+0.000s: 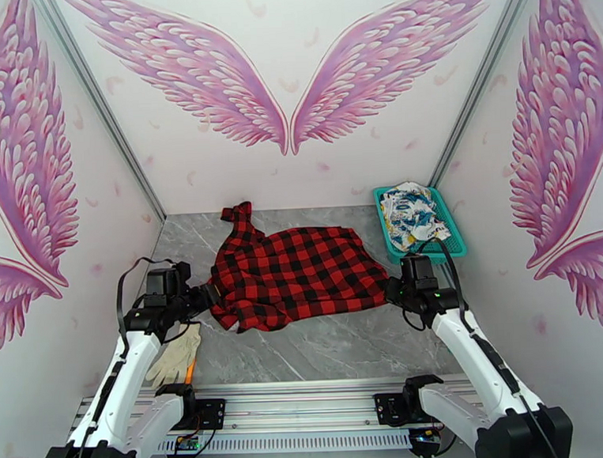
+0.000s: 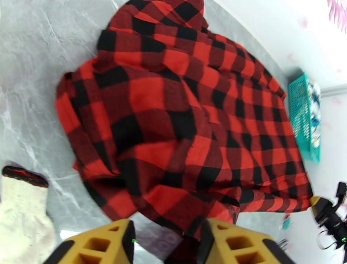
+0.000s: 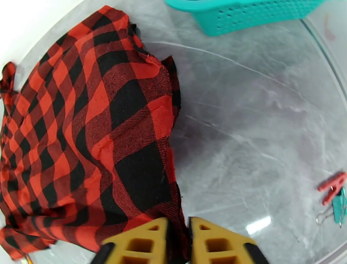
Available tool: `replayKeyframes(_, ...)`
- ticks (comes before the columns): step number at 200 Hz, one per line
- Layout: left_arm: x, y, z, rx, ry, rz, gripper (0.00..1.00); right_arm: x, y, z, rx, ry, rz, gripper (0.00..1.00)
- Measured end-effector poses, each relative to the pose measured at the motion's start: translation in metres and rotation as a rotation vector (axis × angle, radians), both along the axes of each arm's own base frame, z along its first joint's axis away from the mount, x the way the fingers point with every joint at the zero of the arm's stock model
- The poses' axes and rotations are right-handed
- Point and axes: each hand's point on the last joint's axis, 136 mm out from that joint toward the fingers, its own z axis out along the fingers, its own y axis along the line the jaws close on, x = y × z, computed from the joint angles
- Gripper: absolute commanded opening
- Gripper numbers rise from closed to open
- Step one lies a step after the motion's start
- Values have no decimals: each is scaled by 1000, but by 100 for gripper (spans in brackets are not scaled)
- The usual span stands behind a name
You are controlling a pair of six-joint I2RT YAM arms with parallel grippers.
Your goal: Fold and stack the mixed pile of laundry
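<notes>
Top external view: the red-and-black check shirt (image 1: 299,277) lies spread on the worktop (image 1: 329,351). Left jaws stand spread at its hem; right jaws, narrowly parted, straddle its other edge.

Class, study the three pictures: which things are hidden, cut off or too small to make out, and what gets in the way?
Right gripper: right wrist view, cloth fills the narrow gap, so a grip on the shirt is unclear.
Printed garment: top view, crumpled in the basket, too small to identify.
Glove: left wrist view, cut off by the left edge.
Teal clip: right wrist view, cut off by the right edge.
</notes>
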Motion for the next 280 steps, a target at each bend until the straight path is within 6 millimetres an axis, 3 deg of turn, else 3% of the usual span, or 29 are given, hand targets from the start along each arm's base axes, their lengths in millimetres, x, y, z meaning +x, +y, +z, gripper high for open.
replayKeyframes(28,3,8,6,67,4,8,57,2,-2,17,-28,-12,19,46)
replayKeyframes(52,42,1,19,98,-19,-42,57,32,12,28,-37,-12,78,46)
replayKeyframes(73,94,-14,13,112,-26,-102,53,78,46,22,-41,-4,183,46)
replayKeyframes(97,148,-27,-20,119,7,-134,52,137,87,2,-32,12,267,46)
replayKeyframes(142,208,-32,-80,133,89,-140,49,246,125,-47,-22,34,308,45)
replayKeyframes(165,234,-32,-100,132,99,-133,47,279,132,-75,-22,59,309,45)
replayKeyframes(202,278,-32,-136,112,122,-106,46,310,133,-112,2,110,293,45)
replayKeyframes(215,300,-34,-130,91,90,-96,46,319,130,-121,18,123,275,45)
replayKeyframes(251,352,-36,-129,18,29,-71,45,359,123,-113,85,61,228,47)
replayKeyframes(280,380,-37,-128,-68,-8,-55,45,376,113,-116,149,32,177,49)
